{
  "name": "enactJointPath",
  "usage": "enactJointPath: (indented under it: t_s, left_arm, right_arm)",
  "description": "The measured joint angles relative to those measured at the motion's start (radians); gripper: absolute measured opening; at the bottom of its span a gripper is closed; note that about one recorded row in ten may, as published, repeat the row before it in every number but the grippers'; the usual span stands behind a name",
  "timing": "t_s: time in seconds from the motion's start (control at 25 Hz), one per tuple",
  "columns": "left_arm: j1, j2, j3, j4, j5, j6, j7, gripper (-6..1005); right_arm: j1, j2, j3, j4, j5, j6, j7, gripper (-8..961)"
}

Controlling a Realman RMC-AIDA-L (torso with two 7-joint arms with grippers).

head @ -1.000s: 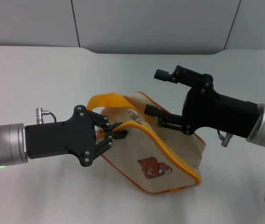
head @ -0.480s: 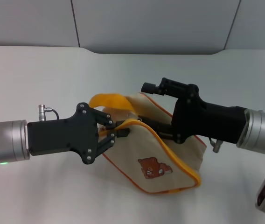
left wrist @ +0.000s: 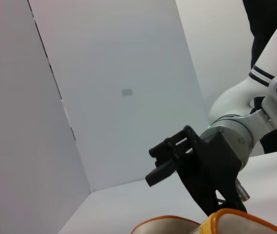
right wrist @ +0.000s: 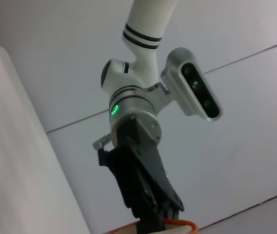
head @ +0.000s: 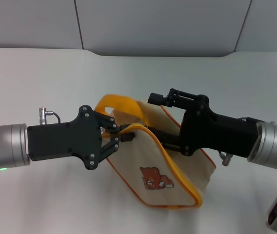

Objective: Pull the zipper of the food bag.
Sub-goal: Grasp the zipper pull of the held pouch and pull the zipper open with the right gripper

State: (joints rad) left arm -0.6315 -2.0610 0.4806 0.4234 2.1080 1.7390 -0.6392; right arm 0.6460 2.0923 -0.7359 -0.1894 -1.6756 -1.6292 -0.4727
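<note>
Both grippers met at the food bag (head: 165, 170) on the white table (head: 55, 83): the left gripper (head: 124, 136) was pinched onto its orange-edged end, while the right gripper (head: 153, 134) reached along the zipper (head: 170, 165), its grip hidden.

Beige food bag (head: 153, 165) with yellow-orange zipper (head: 170, 165), yellow handle (head: 116, 103), brown bear print (head: 153, 178); black grippers, white table (head: 55, 73).

White table (head: 55, 78) before grey panelled wall (head: 153, 24).
</note>
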Motion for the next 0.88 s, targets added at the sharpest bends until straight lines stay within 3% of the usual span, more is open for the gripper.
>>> enactJointPath:
  t_s: [0.32,0.56,0.8,0.88]
  left_arm:
    - [-0.001,-0.007,0.003,-0.007,0.003,-0.014,0.007,68]
    - [0.000,-0.008,0.003,-0.008,0.004,-0.024,0.005,68]
    - [0.002,-0.010,0.004,-0.008,0.006,-0.025,0.001,68]
    - [0.007,-0.009,0.003,-0.008,0.005,-0.025,-0.001,68]
  right_arm:
    - [0.000,0.000,0.002,0.018,0.001,0.001,-0.064,579]
    - [0.000,0.000,0.001,0.026,0.004,0.000,-0.106,334]
    - [0.001,0.000,-0.003,0.027,0.005,0.005,-0.127,168]
    - [0.001,0.000,0.006,0.027,0.005,0.007,-0.120,170]
